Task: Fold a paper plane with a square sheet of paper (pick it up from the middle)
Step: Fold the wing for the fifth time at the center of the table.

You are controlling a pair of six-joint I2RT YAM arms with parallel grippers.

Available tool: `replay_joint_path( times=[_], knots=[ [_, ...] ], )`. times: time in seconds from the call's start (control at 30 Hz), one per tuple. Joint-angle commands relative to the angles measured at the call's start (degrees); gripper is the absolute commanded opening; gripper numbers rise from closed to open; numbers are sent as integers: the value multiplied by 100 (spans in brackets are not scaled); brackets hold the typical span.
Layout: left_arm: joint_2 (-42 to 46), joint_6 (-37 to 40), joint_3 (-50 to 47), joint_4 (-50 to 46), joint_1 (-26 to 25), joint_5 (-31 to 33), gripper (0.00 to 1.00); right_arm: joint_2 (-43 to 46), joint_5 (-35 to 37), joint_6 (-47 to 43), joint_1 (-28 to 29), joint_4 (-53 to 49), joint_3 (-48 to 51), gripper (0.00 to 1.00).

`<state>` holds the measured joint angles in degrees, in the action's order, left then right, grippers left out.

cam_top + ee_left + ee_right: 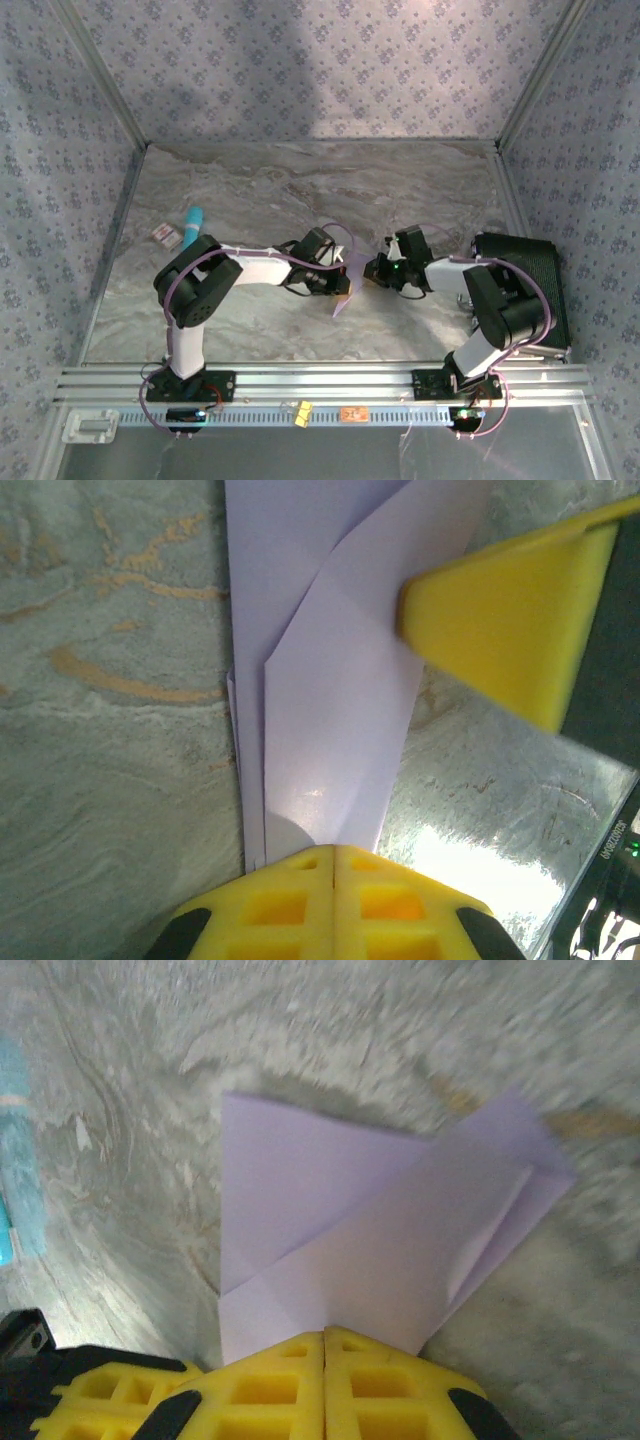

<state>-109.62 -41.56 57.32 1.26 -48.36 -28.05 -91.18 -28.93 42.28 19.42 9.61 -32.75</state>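
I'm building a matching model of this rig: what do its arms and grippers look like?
The left arm and right arm have bulky black joints, white links and thin purple cables looped alongside. The left gripper and right gripper have bright yellow wedge-shaped fingers moulded with square recesses. A green light glows near the right wrist.

Left gripper clamped tight; right gripper likewise; both arms bent inward.

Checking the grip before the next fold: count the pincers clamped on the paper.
1. The left pincer is shut on one edge of the paper; the right pincer is shut but not gripping the paper. They meet mid-table.
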Motion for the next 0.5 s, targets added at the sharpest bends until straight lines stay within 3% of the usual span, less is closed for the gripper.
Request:
replay_joint_path(
  times=[0.0, 0.47],
  knots=[
    [-380, 21, -322, -1057, 30, 388, 0, -177, 392, -220, -325, -251, -169, 8],
    [-409, -80, -415, -921, 34, 393, 0, -226, 873, -326, -921, -600, -504, 8]
  ],
)
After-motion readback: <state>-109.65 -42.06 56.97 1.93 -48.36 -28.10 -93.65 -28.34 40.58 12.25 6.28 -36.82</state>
